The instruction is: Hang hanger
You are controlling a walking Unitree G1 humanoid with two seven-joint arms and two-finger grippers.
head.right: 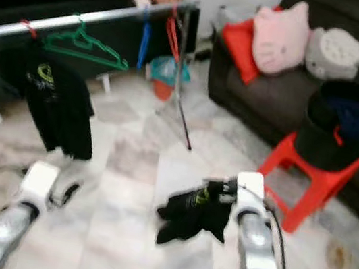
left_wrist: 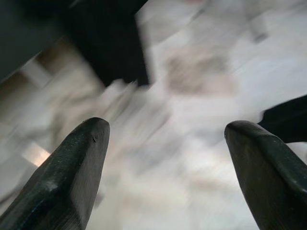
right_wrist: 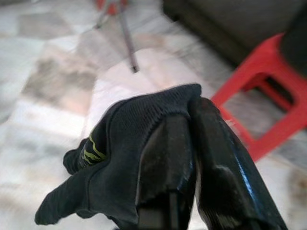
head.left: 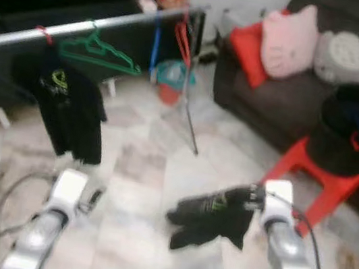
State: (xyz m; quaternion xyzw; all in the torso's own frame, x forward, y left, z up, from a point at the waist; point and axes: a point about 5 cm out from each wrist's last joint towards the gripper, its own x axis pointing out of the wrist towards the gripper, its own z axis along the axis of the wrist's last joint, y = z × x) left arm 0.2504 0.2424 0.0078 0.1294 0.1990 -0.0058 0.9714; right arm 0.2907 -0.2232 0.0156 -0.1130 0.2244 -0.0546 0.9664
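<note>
My right gripper [right_wrist: 184, 158] is clamped on one black garment [head.left: 210, 218] with a green print, held out over the floor in front of me, near right. My left gripper [left_wrist: 168, 167] hangs with its two fingers [left_wrist: 72, 177] spread apart over bare tile [head.left: 140, 169], holding nothing.

On the rail [head.left: 80, 29] at far left I count four hangers: a red one [head.left: 44, 34] carrying a second black garment [head.left: 68, 106], an empty green hanger [head.left: 100, 52] just right of it, then a blue one [head.left: 155, 49] and another red one [head.left: 183, 39] near the rail's right end. The rail's stand leg [head.left: 189, 119] slants down to the floor.

One red stool [head.left: 322, 181] stands at right, bearing one black basket [head.left: 350, 134] of clothes, close beside my right arm. Behind it is a dark sofa [head.left: 273, 101] with three cushions. Open tile lies between me and the rail.
</note>
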